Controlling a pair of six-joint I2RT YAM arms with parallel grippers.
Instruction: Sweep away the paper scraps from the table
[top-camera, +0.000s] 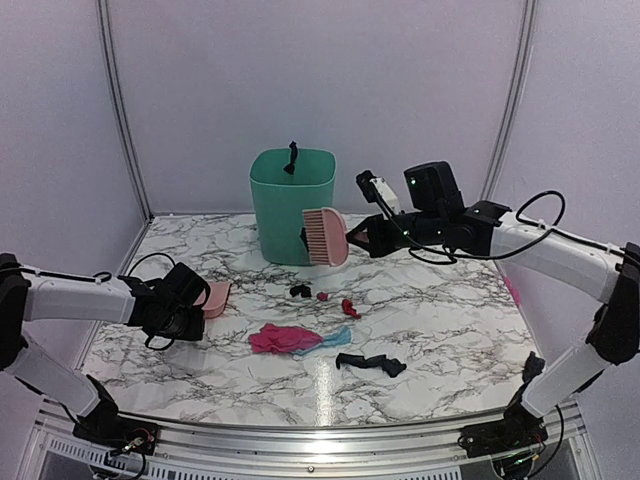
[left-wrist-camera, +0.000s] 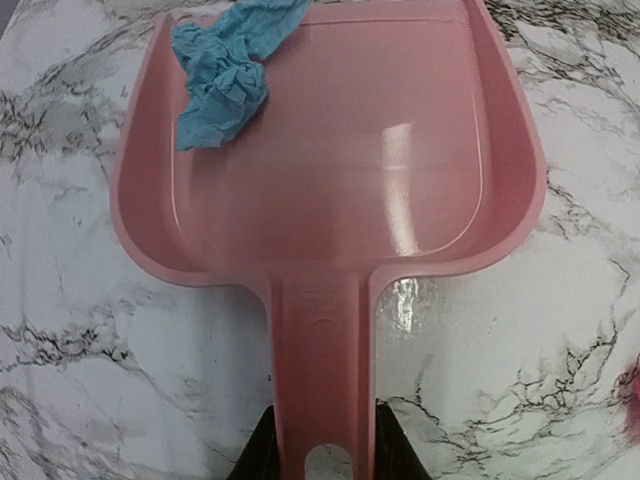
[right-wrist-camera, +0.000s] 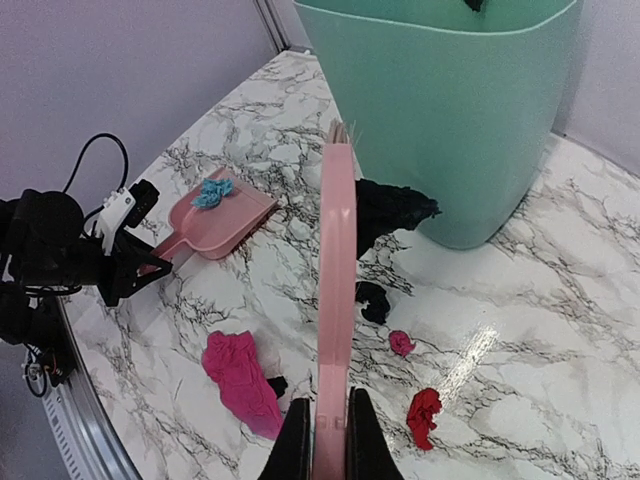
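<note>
Paper scraps lie mid-table: a large magenta one with a light blue one beside it, a long black one, a small red one, a small pink one and a small black one. My left gripper is shut on the handle of the pink dustpan, which rests flat on the table and holds a blue scrap. My right gripper is shut on the pink brush, held above the table in front of the bin.
A teal bin stands at the back centre with a black scrap on its rim and another black scrap clinging to the brush in front of it. The marble table has a metal-railed front edge. Booth walls close the back and sides.
</note>
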